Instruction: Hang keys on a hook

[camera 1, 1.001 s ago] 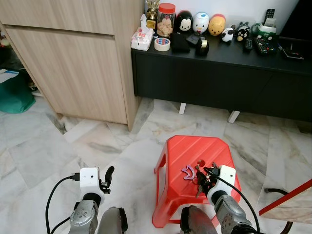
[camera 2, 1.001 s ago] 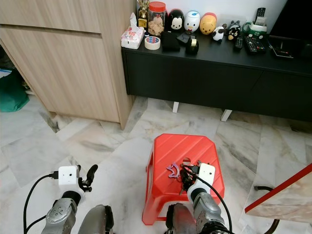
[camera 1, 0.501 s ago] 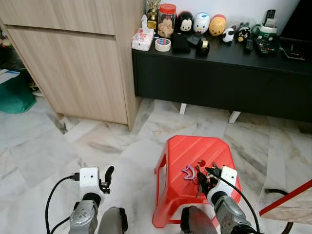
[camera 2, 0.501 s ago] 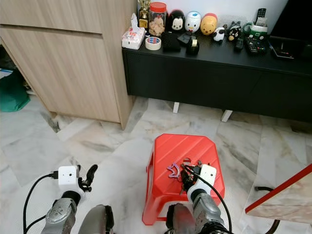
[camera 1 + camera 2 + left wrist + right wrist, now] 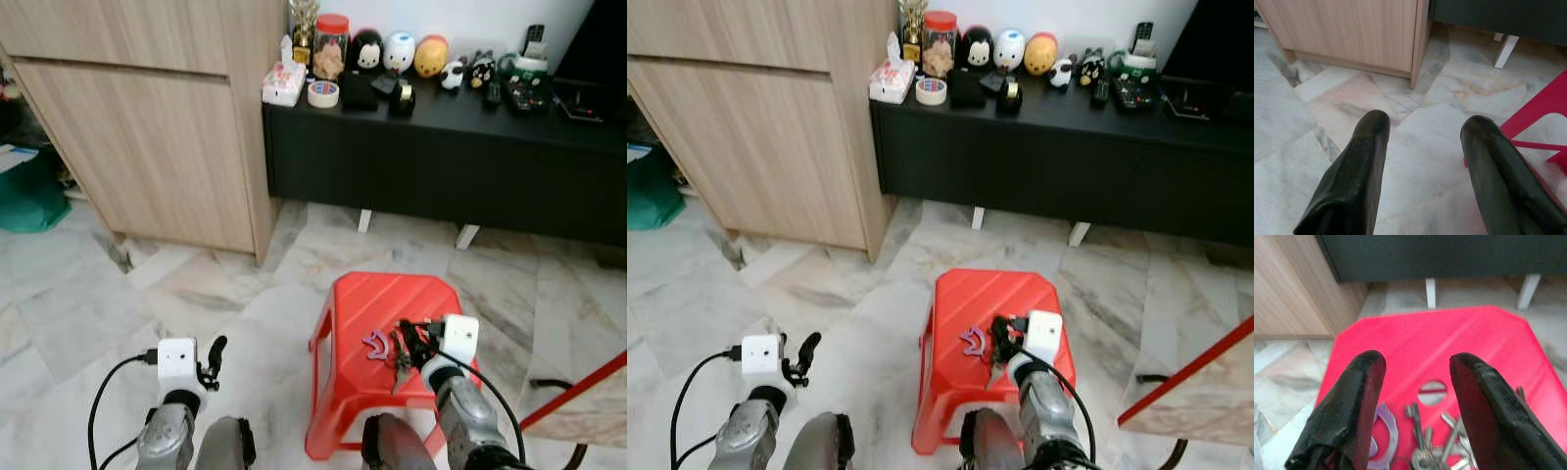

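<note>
A bunch of metal keys (image 5: 402, 348) lies on the top of a red plastic stool (image 5: 377, 294), next to the hole in its middle. A purple hook-shaped piece (image 5: 376, 343) rests just left of the keys. My right gripper (image 5: 1415, 364) hovers low over the stool, open, with the keys (image 5: 1437, 445) and the purple piece (image 5: 1383, 428) below and between its fingers. Nothing is held in it. My left gripper (image 5: 1427, 125) hangs open over the marble floor, left of the stool.
A black low console (image 5: 441, 147) stands behind the stool, carrying toys, a jar, a tape roll and remotes. A wooden cabinet (image 5: 147, 127) is at the left, with a green bag (image 5: 24, 191) beside it. A red bar (image 5: 578, 387) crosses the lower right.
My right gripper has edged slightly forward and up over the keys. The left arm has kept still. The view has shifted a little.
</note>
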Robot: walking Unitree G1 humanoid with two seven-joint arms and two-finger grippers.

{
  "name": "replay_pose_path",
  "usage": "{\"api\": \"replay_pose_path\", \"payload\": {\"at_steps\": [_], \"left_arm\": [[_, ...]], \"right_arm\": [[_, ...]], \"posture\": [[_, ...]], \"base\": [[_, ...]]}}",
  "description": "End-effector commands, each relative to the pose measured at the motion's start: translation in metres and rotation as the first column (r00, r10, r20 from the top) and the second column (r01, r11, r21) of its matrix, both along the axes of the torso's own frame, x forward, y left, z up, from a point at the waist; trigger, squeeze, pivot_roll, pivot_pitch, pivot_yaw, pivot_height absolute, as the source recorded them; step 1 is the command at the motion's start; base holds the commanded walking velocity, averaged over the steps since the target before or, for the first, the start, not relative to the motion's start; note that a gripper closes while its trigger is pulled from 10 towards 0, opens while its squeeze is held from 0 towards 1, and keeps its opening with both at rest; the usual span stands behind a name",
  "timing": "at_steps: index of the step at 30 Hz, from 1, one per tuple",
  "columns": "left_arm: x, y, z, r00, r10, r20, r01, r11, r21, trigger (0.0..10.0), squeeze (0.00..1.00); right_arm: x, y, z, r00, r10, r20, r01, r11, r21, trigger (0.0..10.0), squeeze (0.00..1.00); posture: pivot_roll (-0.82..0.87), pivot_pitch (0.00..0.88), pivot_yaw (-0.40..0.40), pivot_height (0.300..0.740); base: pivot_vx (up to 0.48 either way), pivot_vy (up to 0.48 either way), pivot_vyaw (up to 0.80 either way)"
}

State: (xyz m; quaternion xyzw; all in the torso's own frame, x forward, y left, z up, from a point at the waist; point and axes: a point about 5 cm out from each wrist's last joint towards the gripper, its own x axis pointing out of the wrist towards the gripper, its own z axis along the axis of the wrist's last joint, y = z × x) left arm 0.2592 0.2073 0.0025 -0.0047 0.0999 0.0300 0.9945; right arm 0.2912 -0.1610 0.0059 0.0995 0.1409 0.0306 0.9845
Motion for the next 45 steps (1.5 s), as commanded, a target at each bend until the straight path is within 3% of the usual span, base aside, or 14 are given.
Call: {"api": "replay_pose_path", "payload": {"at_steps": [1, 9, 15, 19, 23, 26, 41, 45], "left_arm": [[-0.001, -0.001, 0.000, 1.000, -0.016, 0.006, 0.016, 1.000, 0.016, 10.0, 0.00], [-0.002, 0.002, 0.001, 1.000, -0.010, 0.010, 0.010, 1.000, 0.019, 10.0, 0.00], [-0.002, 0.002, 0.000, 1.000, -0.008, 0.004, 0.008, 1.000, 0.018, 10.0, 0.00], [-0.002, 0.002, 0.001, 1.000, -0.006, 0.009, 0.006, 1.000, 0.018, 10.0, 0.00], [-0.002, 0.002, 0.001, 1.000, -0.006, 0.008, 0.006, 1.000, 0.021, 10.0, 0.00], [-0.002, 0.003, 0.002, 1.000, -0.005, 0.010, 0.005, 1.000, 0.024, 10.0, 0.00], [-0.002, 0.004, 0.003, 1.000, -0.006, 0.015, 0.006, 0.999, 0.032, 10.0, 0.00], [-0.003, 0.004, 0.002, 1.000, -0.009, 0.013, 0.008, 0.999, 0.035, 10.0, 0.00]], "right_arm": [[0.000, 0.001, 0.002, 1.000, 0.005, 0.027, -0.005, 1.000, -0.016, 10.0, 0.00], [-0.012, 0.000, 0.007, 0.988, 0.023, 0.152, -0.007, 0.994, -0.106, 10.0, 0.00], [-0.025, -0.007, -0.012, 0.999, -0.022, 0.026, 0.025, 0.990, -0.136, 10.0, 0.00], [-0.016, -0.009, -0.012, 0.993, -0.115, -0.041, 0.111, 0.990, -0.087, 10.0, 0.00], [-0.007, -0.005, -0.005, 0.994, -0.105, -0.029, 0.102, 0.990, -0.093, 10.0, 0.00], [-0.001, 0.004, -0.007, 0.994, -0.051, -0.097, 0.043, 0.995, -0.086, 10.0, 0.00], [0.013, 0.008, 0.000, 0.979, -0.124, -0.161, 0.148, 0.978, 0.144, 10.0, 0.00], [0.012, 0.011, -0.002, 0.979, -0.082, -0.184, 0.115, 0.978, 0.176, 10.0, 0.00]], "posture": [[0.02, 0.106, -0.056, 0.597], [0.02, 0.106, -0.057, 0.597], [0.01, 0.105, -0.055, 0.597], [0.02, 0.105, -0.052, 0.582], [0.02, 0.105, -0.052, 0.572], [0.03, 0.105, -0.053, 0.572], [0.04, 0.106, -0.050, 0.572], [0.04, 0.111, -0.049, 0.572]], "base": [[0.000, 0.000, 0.00], [0.000, 0.000, 0.00], [0.000, 0.000, 0.00], [0.000, 0.000, 0.00], [0.000, 0.000, 0.00], [0.000, 0.000, 0.00], [0.000, 0.000, 0.00], [0.000, 0.000, 0.00]]}}
